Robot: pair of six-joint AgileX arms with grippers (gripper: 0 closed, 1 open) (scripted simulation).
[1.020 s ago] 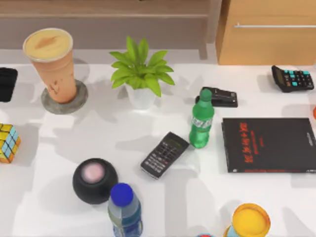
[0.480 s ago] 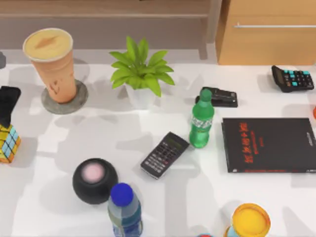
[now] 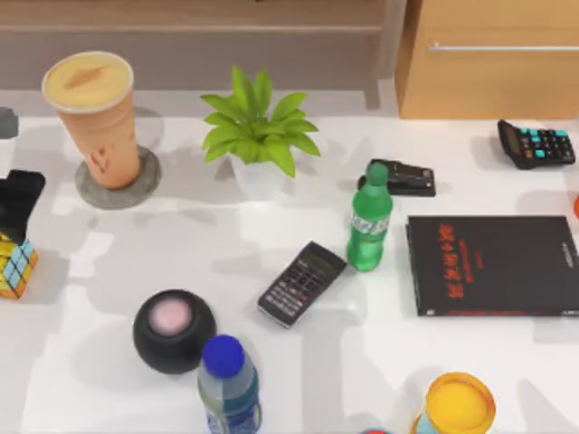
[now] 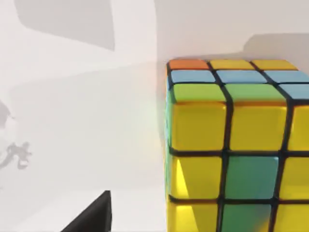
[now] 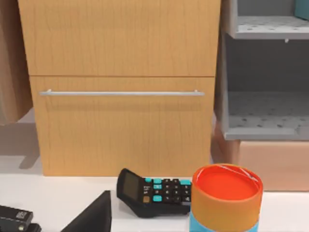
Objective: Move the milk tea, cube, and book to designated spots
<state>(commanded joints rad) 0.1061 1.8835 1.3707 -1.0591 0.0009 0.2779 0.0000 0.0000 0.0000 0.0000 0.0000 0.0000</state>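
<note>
The cube [image 3: 13, 264] sits at the table's far left edge, showing yellow, blue and orange squares on a black grid. My left gripper [image 3: 18, 203] hovers just behind and above it, open. In the left wrist view the cube [image 4: 236, 145] is close, with one dark finger [image 4: 91, 217] apart from its side. The milk tea [image 3: 95, 117] stands upright on a grey coaster [image 3: 136, 190] at the back left. The book is on the right side of the table. One finger [image 5: 91, 217] of my parked right gripper, open, shows in the right wrist view.
A potted plant [image 3: 256, 136], green bottle [image 3: 368, 221], remote [image 3: 301, 283], black speaker [image 3: 174, 330], blue-capped bottle [image 3: 228, 384], thin black book [image 3: 493, 265], calculator [image 3: 536, 143], stapler [image 3: 403, 177] and yellow-capped container [image 3: 459, 405] crowd the table. A wooden cabinet [image 5: 120, 87] stands behind.
My left gripper has come in from the left edge and moved toward the cube, now overlapping its far side. Nothing else has moved.
</note>
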